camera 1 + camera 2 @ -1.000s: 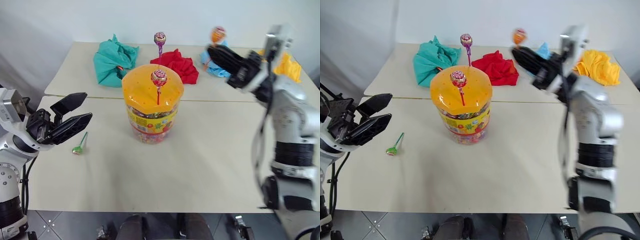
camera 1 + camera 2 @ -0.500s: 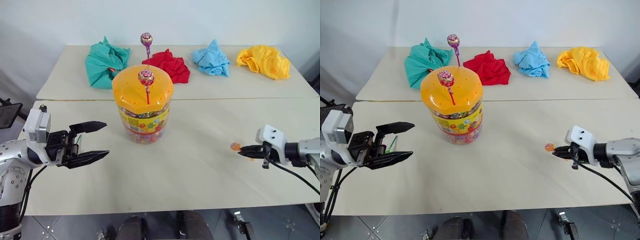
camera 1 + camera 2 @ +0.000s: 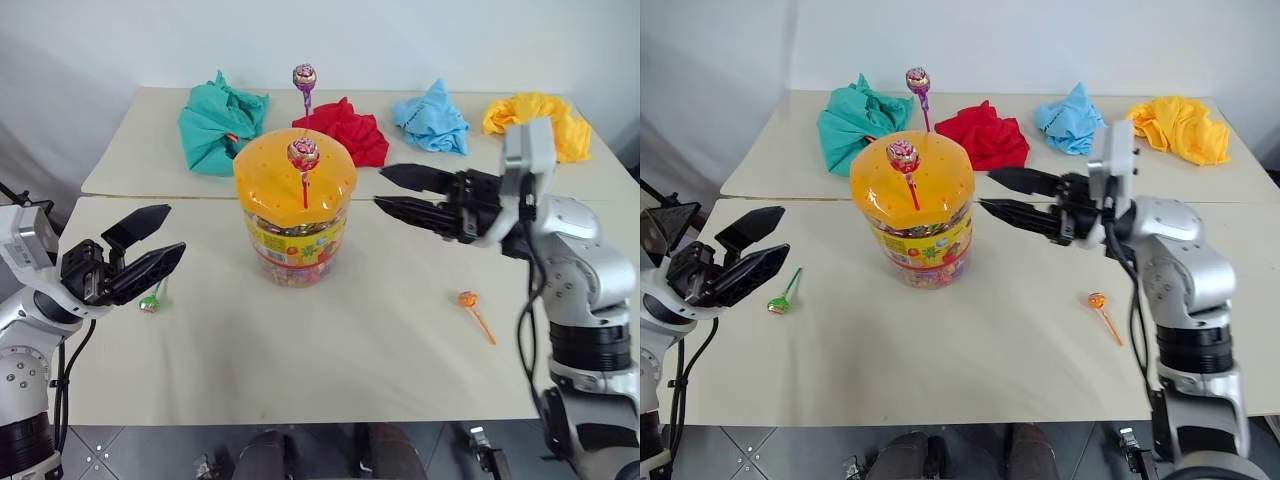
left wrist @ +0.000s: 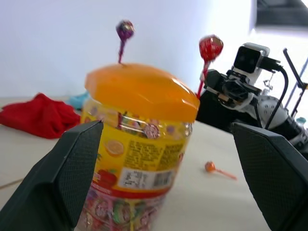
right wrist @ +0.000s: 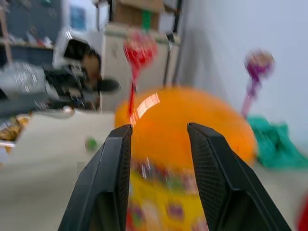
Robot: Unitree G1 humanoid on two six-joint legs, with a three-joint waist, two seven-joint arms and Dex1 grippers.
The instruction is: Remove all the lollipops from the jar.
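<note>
Extraction is part complete, judging by the layout: two lollipops lie on the tabletop [image 3: 400,330], the green one [image 3: 151,300] near the left gripper [image 3: 150,245] and the orange one [image 3: 467,299] below the right arm, while two remain upright in the jar [image 3: 296,215]. The red-headed lollipop [image 3: 303,153] stands in the near side of the orange lid [image 3: 270,180]; the purple-headed lollipop [image 3: 304,77] rises from the far side. The right gripper [image 3: 392,190] points at the jar from just beside it, fingers apart and empty, touching nothing. The left gripper is spread wide, empty, held off the jar's other side. The next move probably calls for a gripper to close on a thin stick and lift straight up, without tipping the jar.
</note>
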